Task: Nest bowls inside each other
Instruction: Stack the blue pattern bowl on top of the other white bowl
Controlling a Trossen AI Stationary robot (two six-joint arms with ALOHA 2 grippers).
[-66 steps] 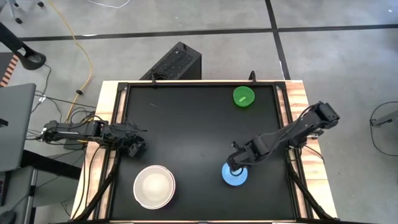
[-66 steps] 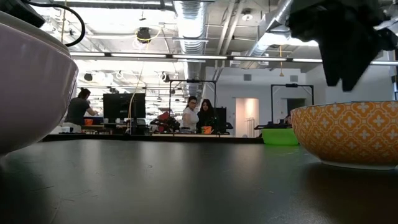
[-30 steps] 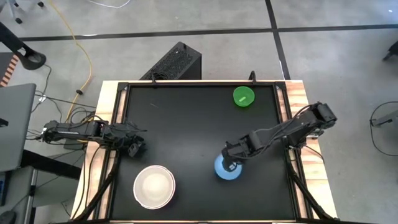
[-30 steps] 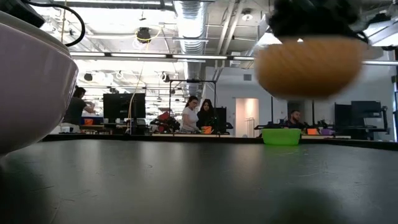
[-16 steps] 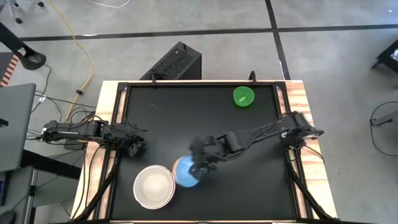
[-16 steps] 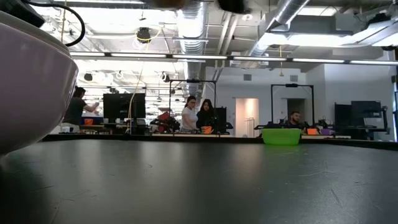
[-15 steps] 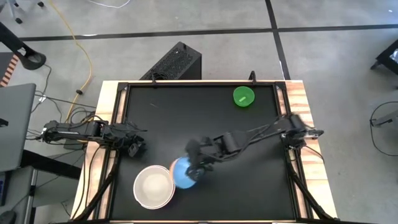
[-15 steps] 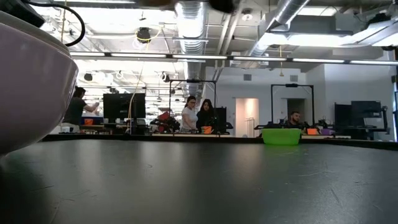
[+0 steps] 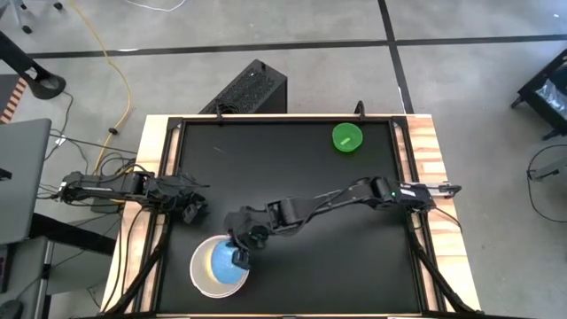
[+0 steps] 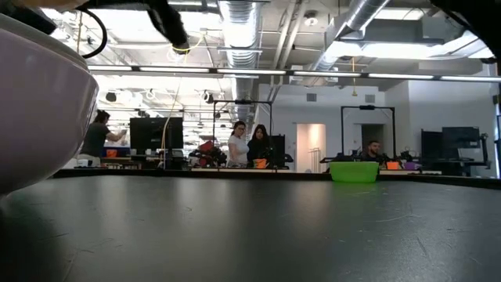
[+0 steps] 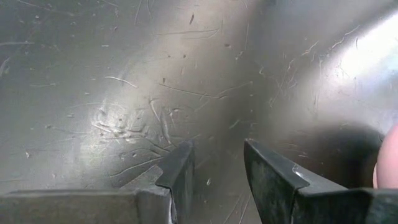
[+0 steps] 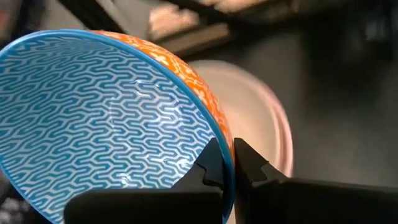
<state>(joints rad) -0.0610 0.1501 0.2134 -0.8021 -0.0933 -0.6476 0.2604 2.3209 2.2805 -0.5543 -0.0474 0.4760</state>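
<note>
Left gripper (image 9: pixel 193 211) is resting at the table's (image 9: pixel 292 168) left edge, near the white bowl but apart from it. In its wrist view the two fingers (image 11: pixel 273 177) are standing a narrow gap apart with nothing between them, only scratched dark tabletop ahead.

White bowl (image 9: pixel 219 266), the stack's outermost, is sitting at the front left of the table. From the low view only its pale curved wall (image 10: pixel 39 110) is showing, filling the left edge.

Right gripper (image 9: pixel 241 254) is reaching far across from the right side and hanging over that white bowl. Its fingers are pinched tight on the rim of the blue bowl (image 12: pixel 106 118) (blue wave pattern inside, orange outside). From above, the blue bowl (image 9: pixel 221 260) is lying within the white bowl's outline. Whether it is already seated or is hanging above, I cannot tell. The wrist view is showing it tilted, with the pale rim of the stack below and beside it.

Judgement on the step in hand: level the blue bowl, centre it over the stack, lower until its base is bearing, and only then release. Letting go while tilted is likely to leave it cocked against one wall.

Green bowl (image 9: pixel 346 137) is waiting far back on the right, well apart from the stack; it is likely next.
</note>
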